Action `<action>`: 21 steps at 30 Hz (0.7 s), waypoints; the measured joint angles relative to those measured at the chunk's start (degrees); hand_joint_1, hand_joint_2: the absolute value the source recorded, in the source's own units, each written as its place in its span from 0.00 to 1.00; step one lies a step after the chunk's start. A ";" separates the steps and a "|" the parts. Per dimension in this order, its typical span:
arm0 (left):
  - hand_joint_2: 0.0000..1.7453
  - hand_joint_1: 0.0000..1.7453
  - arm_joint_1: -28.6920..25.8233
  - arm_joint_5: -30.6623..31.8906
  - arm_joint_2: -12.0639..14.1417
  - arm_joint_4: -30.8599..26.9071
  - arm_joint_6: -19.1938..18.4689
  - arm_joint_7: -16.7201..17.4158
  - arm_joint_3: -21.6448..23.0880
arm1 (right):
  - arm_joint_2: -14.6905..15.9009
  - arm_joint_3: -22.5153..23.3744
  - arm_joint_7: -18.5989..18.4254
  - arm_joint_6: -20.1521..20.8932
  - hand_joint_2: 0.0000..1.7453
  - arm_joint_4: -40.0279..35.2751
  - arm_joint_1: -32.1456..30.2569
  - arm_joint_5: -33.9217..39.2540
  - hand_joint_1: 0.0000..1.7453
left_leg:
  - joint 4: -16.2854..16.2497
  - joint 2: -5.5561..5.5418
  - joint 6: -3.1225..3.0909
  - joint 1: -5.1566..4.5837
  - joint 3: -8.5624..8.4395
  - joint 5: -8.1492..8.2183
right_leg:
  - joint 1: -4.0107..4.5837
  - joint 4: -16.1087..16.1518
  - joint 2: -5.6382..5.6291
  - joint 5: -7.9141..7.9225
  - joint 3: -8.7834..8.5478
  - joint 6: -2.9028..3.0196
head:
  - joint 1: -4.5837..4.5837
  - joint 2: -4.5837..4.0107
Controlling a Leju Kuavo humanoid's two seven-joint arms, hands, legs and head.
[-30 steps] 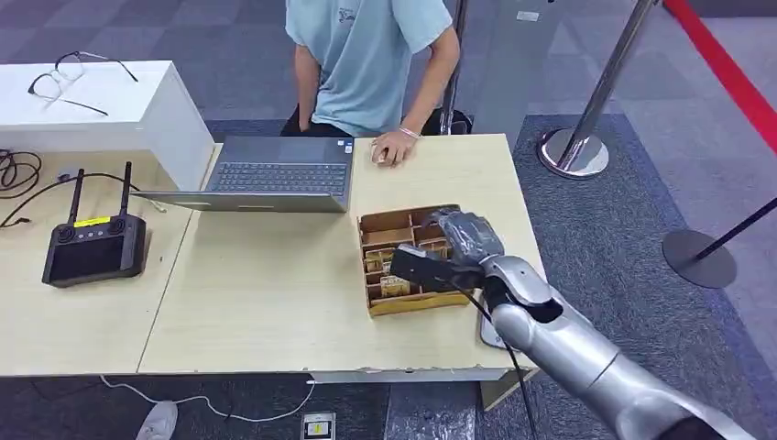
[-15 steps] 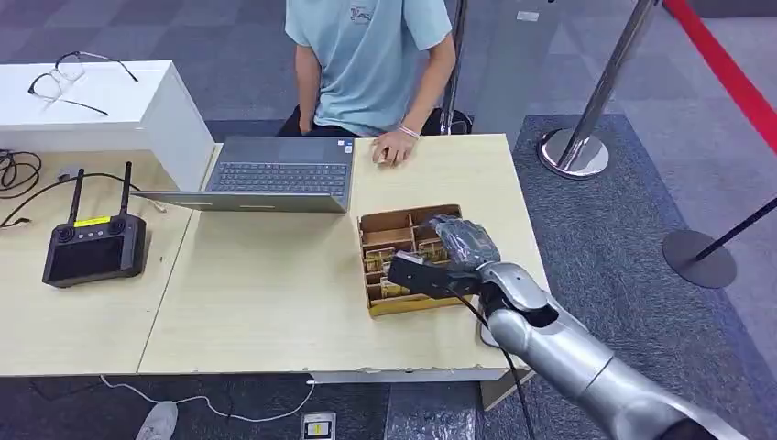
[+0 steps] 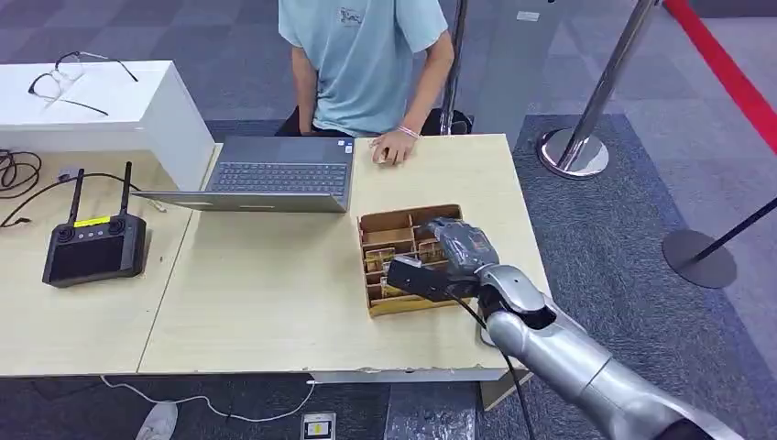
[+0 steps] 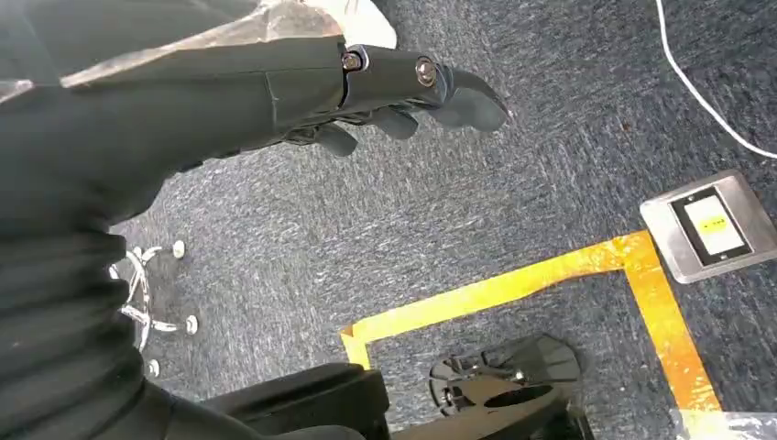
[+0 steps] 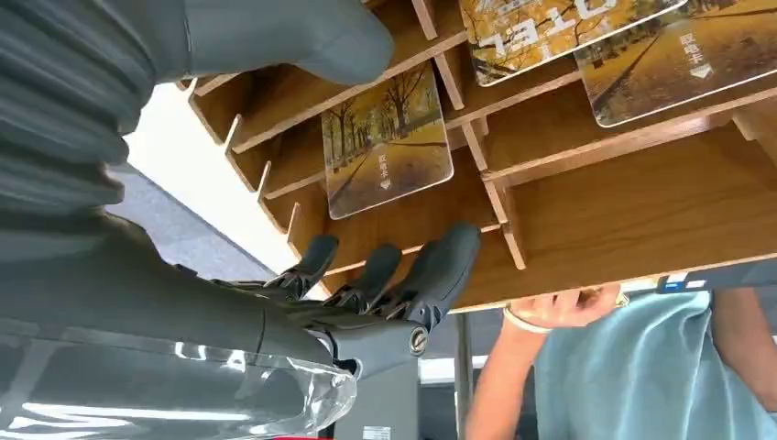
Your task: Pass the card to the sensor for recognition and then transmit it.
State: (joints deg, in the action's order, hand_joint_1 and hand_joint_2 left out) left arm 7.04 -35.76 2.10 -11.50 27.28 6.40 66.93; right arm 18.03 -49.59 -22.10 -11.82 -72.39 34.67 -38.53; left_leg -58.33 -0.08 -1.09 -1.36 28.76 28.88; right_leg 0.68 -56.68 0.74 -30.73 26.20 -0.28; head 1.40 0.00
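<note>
A wooden divided card box (image 3: 417, 303) sits on the right part of the table. Cards printed with autumn trees lie in its compartments (image 3: 383, 266); the right wrist view shows one card (image 5: 385, 137) close to my fingers and two more cards (image 5: 678, 64) further along. My right hand (image 3: 463, 246) hovers over the box, fingers (image 5: 403, 275) spread above the bare wood (image 5: 596, 211), holding nothing. My left hand (image 4: 394, 92) hangs over the carpet, loosely open and empty. A flat pale device (image 3: 488, 332) lies at the table's front edge, mostly hidden by my forearm.
A person in a light blue shirt (image 3: 362, 55) sits behind the table, one hand (image 3: 394, 147) resting near the open laptop (image 3: 275, 174). A black controller (image 3: 92, 247) and cables lie at left, next to a white box (image 3: 110, 110) with glasses. Stanchions stand at right.
My right hand has sunk slightly toward the front of the card box. The person has stayed in about the same place.
</note>
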 joint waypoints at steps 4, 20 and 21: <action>1.00 0.00 0.00 0.00 0.00 0.00 0.00 0.02 0.00 | 0.00 0.00 0.00 -0.02 1.00 0.24 0.00 0.00 0.38 | 0.00 0.00 0.00 0.00 -0.01 0.00 | 0.00 0.00 0.00 0.00 0.00 0.00 | 0.00 0.00; 1.00 0.00 -0.09 0.00 0.00 0.00 0.00 0.22 0.00 | 0.57 0.09 -1.09 0.24 1.00 0.79 0.00 -0.15 0.37 | -0.01 0.00 0.00 0.00 -0.02 0.00 | 0.00 0.00 0.00 0.00 0.00 0.00 | 0.00 0.00; 1.00 0.00 -0.09 0.00 0.00 0.00 0.00 0.20 0.00 | 0.57 0.09 -1.11 0.24 1.00 0.81 0.00 -0.09 0.37 | -0.01 0.01 0.00 0.00 -0.02 0.00 | 0.00 0.00 0.00 0.00 0.00 0.00 | 0.00 0.00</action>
State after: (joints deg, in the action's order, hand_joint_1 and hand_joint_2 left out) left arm 6.95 -35.76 2.10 -11.50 27.28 6.60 66.93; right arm 18.60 -49.51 -23.21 -11.58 -71.58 34.67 -38.62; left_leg -58.33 -0.08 -1.09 -1.36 28.74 28.88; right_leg 0.68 -56.68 0.74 -30.73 26.19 -0.28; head 1.40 0.00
